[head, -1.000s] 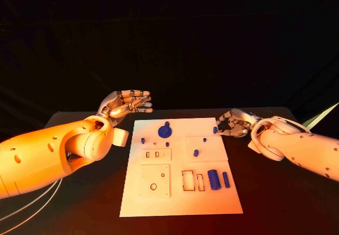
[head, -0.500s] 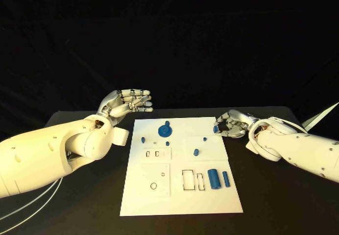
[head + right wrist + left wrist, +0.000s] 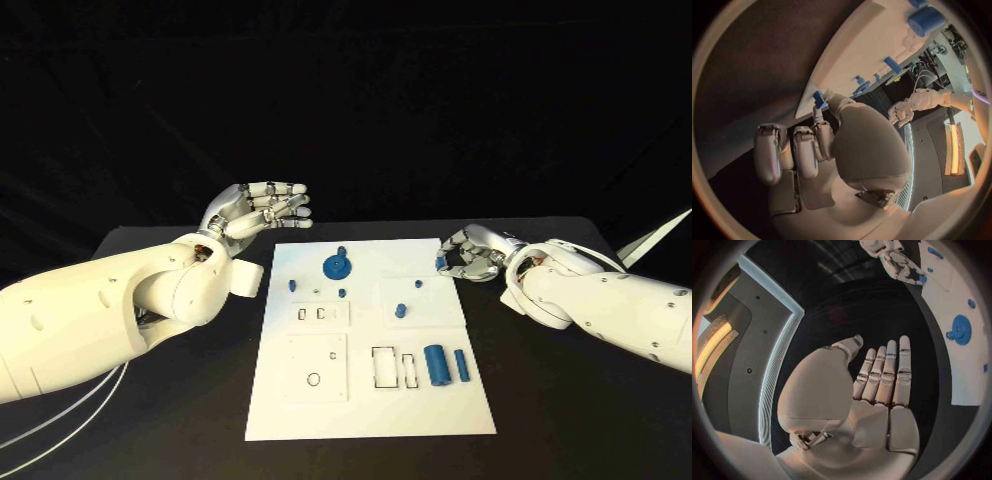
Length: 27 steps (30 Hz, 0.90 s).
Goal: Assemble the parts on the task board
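The white task board lies mid-table with blue parts on it: a gear, a cylinder, a bar and several small pieces. One small blue piece is in my right hand at the board's far right edge. My right hand holds it with fingers curled closed. In the right wrist view the thumb reaches up to that piece, and it lies between thumb and finger. My left hand is raised off the board's far left corner, flat and empty.
Empty rectangular and round slots are cut into the board's near half. The black table stretches out on both sides of the board. My bulky left forearm hangs over the table's left part.
My right hand has stayed put, still holding the small blue piece at the board's right edge. The left hand and the parts have stayed put.
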### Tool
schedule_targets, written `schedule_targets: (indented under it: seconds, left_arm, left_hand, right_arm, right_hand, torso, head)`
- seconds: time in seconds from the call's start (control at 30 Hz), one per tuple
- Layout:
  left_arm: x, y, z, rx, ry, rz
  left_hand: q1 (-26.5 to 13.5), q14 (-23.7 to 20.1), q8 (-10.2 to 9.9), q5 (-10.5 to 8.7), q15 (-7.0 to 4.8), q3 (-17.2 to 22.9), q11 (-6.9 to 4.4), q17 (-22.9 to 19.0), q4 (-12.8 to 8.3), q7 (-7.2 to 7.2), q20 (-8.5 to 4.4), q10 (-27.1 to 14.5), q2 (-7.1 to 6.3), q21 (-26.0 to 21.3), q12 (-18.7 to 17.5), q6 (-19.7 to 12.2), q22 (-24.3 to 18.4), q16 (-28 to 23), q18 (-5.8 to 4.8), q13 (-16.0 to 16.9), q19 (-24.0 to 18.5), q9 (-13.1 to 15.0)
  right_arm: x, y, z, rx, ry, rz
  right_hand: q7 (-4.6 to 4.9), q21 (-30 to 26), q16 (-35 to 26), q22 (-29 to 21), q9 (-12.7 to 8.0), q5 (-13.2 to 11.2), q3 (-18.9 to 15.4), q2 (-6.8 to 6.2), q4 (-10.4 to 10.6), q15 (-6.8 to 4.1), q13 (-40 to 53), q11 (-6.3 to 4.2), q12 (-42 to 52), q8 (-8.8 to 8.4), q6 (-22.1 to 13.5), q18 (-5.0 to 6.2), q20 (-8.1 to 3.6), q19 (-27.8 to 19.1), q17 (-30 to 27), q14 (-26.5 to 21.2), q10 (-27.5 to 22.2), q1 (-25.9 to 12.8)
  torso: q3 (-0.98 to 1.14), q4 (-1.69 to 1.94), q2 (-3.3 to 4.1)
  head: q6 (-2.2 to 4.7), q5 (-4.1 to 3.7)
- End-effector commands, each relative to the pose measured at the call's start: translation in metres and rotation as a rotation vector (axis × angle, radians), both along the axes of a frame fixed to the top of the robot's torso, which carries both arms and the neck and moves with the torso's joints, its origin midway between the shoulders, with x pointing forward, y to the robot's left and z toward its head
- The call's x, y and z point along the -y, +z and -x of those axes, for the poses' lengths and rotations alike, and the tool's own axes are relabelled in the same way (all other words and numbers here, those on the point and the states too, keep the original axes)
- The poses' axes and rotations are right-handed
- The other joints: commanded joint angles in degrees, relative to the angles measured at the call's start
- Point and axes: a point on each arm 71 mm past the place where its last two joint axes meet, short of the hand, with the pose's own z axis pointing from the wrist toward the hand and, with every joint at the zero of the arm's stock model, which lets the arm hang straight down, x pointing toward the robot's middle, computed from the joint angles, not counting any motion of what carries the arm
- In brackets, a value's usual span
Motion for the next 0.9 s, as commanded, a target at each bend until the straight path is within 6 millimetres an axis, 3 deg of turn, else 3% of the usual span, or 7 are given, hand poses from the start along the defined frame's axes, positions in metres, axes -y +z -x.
schedule_targets:
  seconds: [0.03, 0.33, 0.67, 0.9]
  left_arm:
    - [0.0015, 0.0008, 0.0002, 0.002, -0.005, 0.003]
    - [0.0012, 0.0007, 0.0002, 0.001, -0.005, 0.002]
    - [0.0011, 0.0007, 0.0004, -0.001, -0.006, 0.002]
    - [0.0008, 0.0006, 0.0004, -0.001, -0.006, 0.002]
  left_hand:
    - [-0.7, -0.5, 0.3, -0.17, 0.15, 1.4, -0.04, 0.8, -0.6, 2.57, -0.27, -0.1, -0.93, 1.1, -0.4, -0.6, 1.0, -0.9, 0.09, 0.9, 0.4, 1.0]
    - [-0.7, -0.5, 0.3, -0.17, 0.15, 1.4, -0.04, 0.8, -0.6, 2.57, -0.27, -0.1, -0.93, 1.1, -0.4, -0.6, 1.0, -0.9, 0.09, 0.9, 0.4, 1.0]
    - [-0.7, -0.5, 0.3, -0.17, 0.16, 1.5, -0.02, 1.0, -0.7, 2.6, -0.26, -0.1, -0.88, 1.2, -0.4, -0.6, 1.1, -1.0, 0.08, 0.9, 0.3, 1.0]
    - [-0.7, -0.5, 0.3, -0.17, 0.16, 1.5, -0.02, 1.0, -0.7, 2.6, -0.26, -0.1, -0.88, 1.2, -0.4, -0.6, 1.1, -1.0, 0.08, 0.9, 0.3, 1.0]
  right_arm:
    - [-0.0011, -0.0009, -0.0002, -0.002, 0.003, 0.002]
    - [-0.0016, -0.0015, -0.0017, 0.0, -0.002, 0.001]
    - [-0.0036, -0.0013, -0.0021, 0.005, -0.005, -0.003]
    - [-0.0033, -0.0002, -0.0024, 0.021, -0.02, -0.006]
  right_hand:
    - [0.07, 1.1, 0.8, 11.6, 0.7, 0.7, 2.2, 1.41, -0.2, -0.31, 7.7, -0.21, 1.4, 0.42, 1.2, -0.72, -0.32, 3.1, 15.7, 5.9, 0.3, 0.0]
    - [-0.64, 1.5, 0.8, 12.1, 1.1, 0.6, 3.8, 2.65, -0.6, -0.89, 8.1, -0.76, 1.8, 1.37, 2.8, -0.84, -0.81, 3.4, 15.7, 5.9, 0.7, -0.7]
    - [-1.11, 1.7, 0.8, 12.3, 1.5, 0.6, 4.3, 3.02, -0.9, -1.3, 8.2, -1.16, 2.0, 2.07, 3.7, -0.9, -1.17, 3.5, 15.7, 5.9, 0.9, -1.1]
    - [-1.65, 2.2, 0.8, 12.7, 2.1, 0.7, 5.4, 4.19, -1.6, -1.8, 8.4, -1.65, 2.3, 3.09, 4.4, -1.04, -1.65, 3.8, 15.7, 5.9, 1.2, -1.4]
  torso:
    - [0.05, -0.01, 0.0]
    - [0.05, -0.02, -0.01]
    - [0.09, -0.04, -0.02]
    - [0.08, -0.01, -0.01]
  head:
    - [-0.06, 0.04]
    - [-0.13, 0.11]
    - [-0.13, 0.22]
    - [-0.13, 0.23]
